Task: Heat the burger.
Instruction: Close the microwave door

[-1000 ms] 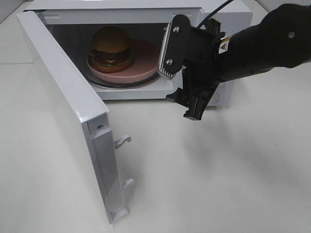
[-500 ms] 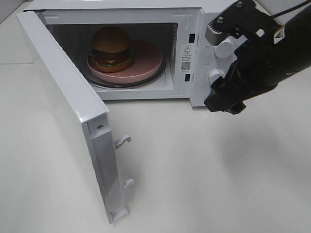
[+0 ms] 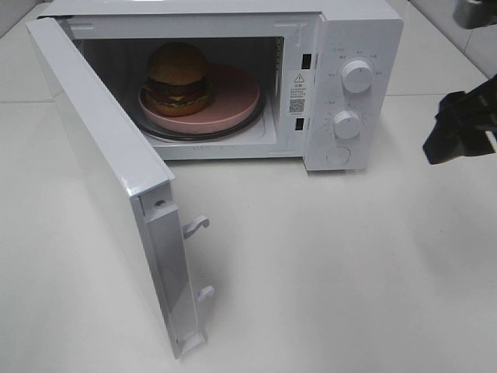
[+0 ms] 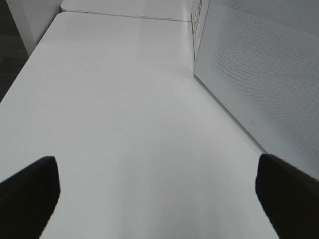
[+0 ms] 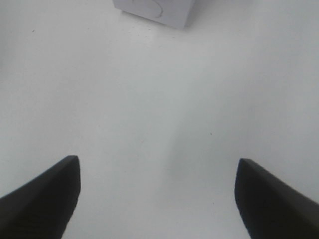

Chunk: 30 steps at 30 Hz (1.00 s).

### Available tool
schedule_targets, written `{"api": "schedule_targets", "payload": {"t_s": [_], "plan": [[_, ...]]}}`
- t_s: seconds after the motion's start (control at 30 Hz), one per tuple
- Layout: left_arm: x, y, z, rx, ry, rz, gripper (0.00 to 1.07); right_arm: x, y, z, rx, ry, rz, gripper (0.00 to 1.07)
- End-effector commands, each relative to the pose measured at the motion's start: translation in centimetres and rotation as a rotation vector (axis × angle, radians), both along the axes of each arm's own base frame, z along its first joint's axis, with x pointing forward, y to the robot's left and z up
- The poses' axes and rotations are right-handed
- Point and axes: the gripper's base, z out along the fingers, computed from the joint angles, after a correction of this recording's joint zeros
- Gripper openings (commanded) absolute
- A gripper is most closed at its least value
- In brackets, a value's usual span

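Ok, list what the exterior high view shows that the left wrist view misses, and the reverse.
Only exterior high: the tall golden-bun burger on a round pink plate inside the white microwave, plus its two round white knobs. Only left wrist: the left gripper, dark fingertips spread wide, and the dotted outer face of the door. Both: that swung-open white door and the white table.

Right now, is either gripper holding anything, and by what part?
Nothing is held. The left gripper and the right gripper are both open and empty; the burger sits on the pink plate inside the microwave.
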Motion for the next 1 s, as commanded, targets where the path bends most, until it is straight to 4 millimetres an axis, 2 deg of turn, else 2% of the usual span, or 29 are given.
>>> {"api": "schedule_targets", "payload": {"t_s": [0.03, 0.07, 0.13, 0.17, 0.23, 0.27, 0.43, 0.47, 0.5, 0.57, 0.6, 0.67, 0.7, 0.73, 0.8, 0.83, 0.9, 0.93, 0.97, 1.0], "plan": [[-0.1, 0.0, 0.1, -0.001, -0.026, -0.005, 1.00, -1.5, -1.2, 1.2, -0.014, -0.003, -0.071, 0.76], [-0.1, 0.0, 0.1, -0.001, -0.026, -0.005, 1.00, -2.4, -1.5, 1.9, -0.027, -0.005, -0.092, 0.76], [-0.1, 0.0, 0.1, -0.001, -0.026, -0.005, 1.00, -2.8, -1.7, 2.2, -0.039, -0.009, -0.092, 0.76], [-0.1, 0.0, 0.1, -0.001, -0.026, -0.005, 1.00, -3.9, -1.9, 2.8, -0.037, -0.008, -0.109, 0.76], [-0.1, 0.0, 0.1, -0.001, -0.026, -0.005, 1.00, -4.4, -2.0, 3.1, -0.037, -0.011, -0.111, 0.76], [-0.1, 0.0, 0.1, -0.001, -0.026, -0.005, 1.00, -5.5, -2.2, 3.8, -0.033, -0.025, -0.114, 0.76], [-0.1, 0.0, 0.1, -0.001, -0.026, -0.005, 1.00, -7.4, -2.6, 5.0, -0.025, -0.061, -0.119, 0.76], [-0.1, 0.0, 0.1, -0.001, -0.026, -0.005, 1.00, -8.6, -2.8, 5.6, -0.019, -0.087, -0.120, 0.76], [-0.1, 0.0, 0.1, -0.001, -0.026, -0.005, 1.00, -8.6, -2.8, 5.6, -0.019, -0.087, -0.120, 0.76], [-0.1, 0.0, 0.1, -0.001, -0.026, -0.005, 1.00, -10.4, -3.1, 6.4, -0.010, -0.125, -0.124, 0.76], [-0.1, 0.0, 0.1, -0.001, -0.026, -0.005, 1.00, -10.4, -3.1, 6.4, -0.010, -0.125, -0.124, 0.76], [-0.1, 0.0, 0.1, -0.001, -0.026, -0.005, 1.00, -12.3, -3.4, 7.1, 0.000, -0.159, -0.128, 0.76], [-0.1, 0.0, 0.1, -0.001, -0.026, -0.005, 1.00, -12.3, -3.4, 7.1, 0.000, -0.159, -0.128, 0.76], [-0.1, 0.0, 0.1, -0.001, -0.026, -0.005, 1.00, -13.5, -3.7, 7.5, 0.013, -0.190, -0.139, 0.76], [-0.1, 0.0, 0.1, -0.001, -0.026, -0.005, 1.00, -14.1, -3.8, 7.6, 0.022, -0.202, -0.148, 0.76], [-0.1, 0.0, 0.1, -0.001, -0.026, -0.005, 1.00, -15.2, -3.9, 7.6, 0.035, -0.222, -0.160, 0.76], [-0.1, 0.0, 0.1, -0.001, -0.026, -0.005, 1.00, -15.6, -4.0, 7.5, 0.037, -0.234, -0.159, 0.76], [-0.1, 0.0, 0.1, -0.001, -0.026, -0.005, 1.00, -16.6, -4.2, 7.1, 0.038, -0.255, -0.160, 0.76], [-0.1, 0.0, 0.1, -0.001, -0.026, -0.005, 1.00, -16.6, -4.2, 7.1, 0.038, -0.255, -0.160, 0.76], [-0.1, 0.0, 0.1, -0.001, -0.026, -0.005, 1.00, -17.7, -4.5, 6.3, 0.038, -0.275, -0.163, 0.76]]}}
